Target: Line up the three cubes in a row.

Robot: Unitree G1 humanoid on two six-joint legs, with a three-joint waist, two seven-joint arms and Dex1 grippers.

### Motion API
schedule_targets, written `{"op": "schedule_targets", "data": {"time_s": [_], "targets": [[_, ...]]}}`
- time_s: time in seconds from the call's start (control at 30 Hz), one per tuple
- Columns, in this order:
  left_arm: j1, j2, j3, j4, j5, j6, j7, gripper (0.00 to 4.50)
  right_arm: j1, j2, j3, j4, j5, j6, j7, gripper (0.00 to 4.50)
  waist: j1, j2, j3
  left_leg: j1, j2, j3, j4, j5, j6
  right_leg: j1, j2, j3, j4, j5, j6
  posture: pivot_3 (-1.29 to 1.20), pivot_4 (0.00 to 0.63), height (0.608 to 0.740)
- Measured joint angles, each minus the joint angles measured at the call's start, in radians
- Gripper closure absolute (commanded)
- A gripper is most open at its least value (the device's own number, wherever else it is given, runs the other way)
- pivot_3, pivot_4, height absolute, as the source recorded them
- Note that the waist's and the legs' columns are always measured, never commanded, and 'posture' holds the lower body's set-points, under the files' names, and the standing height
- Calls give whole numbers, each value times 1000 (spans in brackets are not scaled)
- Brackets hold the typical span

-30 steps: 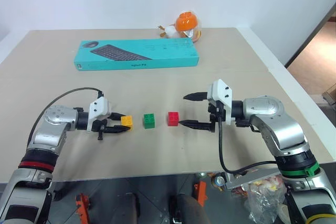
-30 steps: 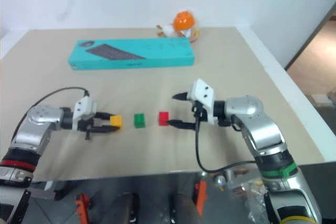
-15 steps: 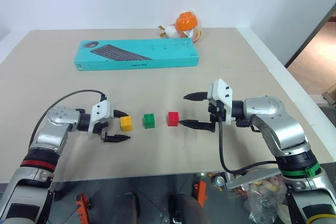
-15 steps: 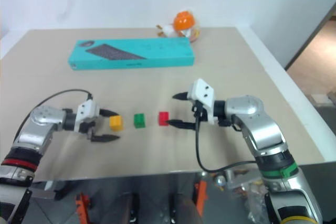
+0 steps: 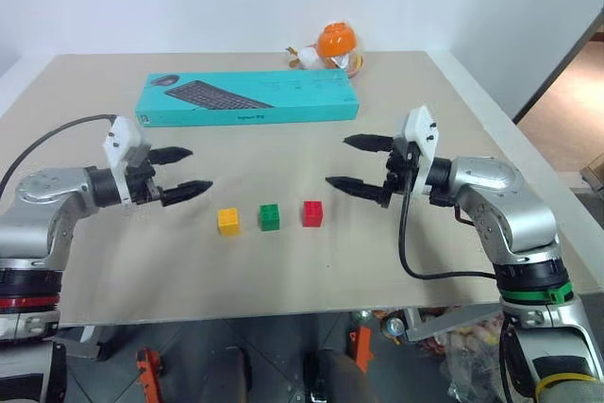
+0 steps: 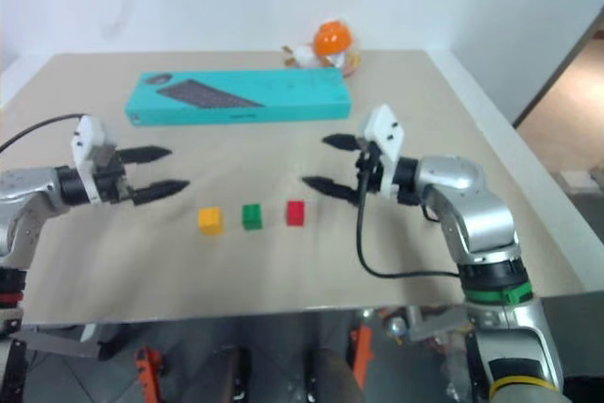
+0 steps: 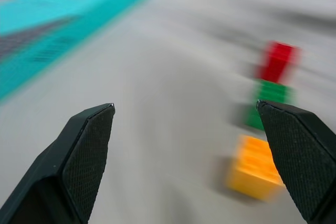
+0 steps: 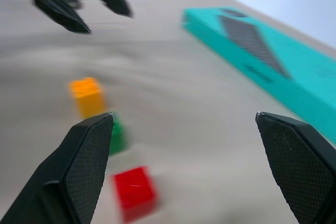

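Beige tabletop (image 5: 113, 261) against a pale wall, with a teal keyboard box (image 5: 247, 97) and an orange round toy (image 5: 332, 44) at the far side, well apart from the work. Between the two grippers stood the yellow cube (image 5: 227, 221), the green cube (image 5: 270, 216) and the red cube (image 5: 311, 213), evenly spaced in a straight row, close together but not touching; the arrangement judged complete, which would explain why neither arm gripped anything. Left gripper (image 5: 181, 173) hung above the table to the left of the yellow cube, jaws spread wide, empty and clear of it. Right gripper (image 5: 357, 163) hovered beyond and to the right of the red cube, likewise wide open, holding and touching nothing.
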Motion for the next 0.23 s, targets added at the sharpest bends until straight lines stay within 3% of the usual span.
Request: {"op": "schedule_targets", "data": {"time_s": [0.13, 0.23], "targets": [[0, -134, 1, 62, 96, -110, 228, 37, -3, 48, 0, 146, -82, -123, -64, 0, 0, 0, 0, -1, -1, 2, 0, 0, 0, -1, 0, 3, 0, 2, 4, 0, 150, 740], [0, -173, -2, 93, 137, -155, 314, 37, -2, 57, 0, 208, -113, -178, -84, 0, 0, 0, 0, -1, 0, 3, -1, 0, 0, -1, 1, 5, 0, 2, 4, 0, 150, 740]]}}
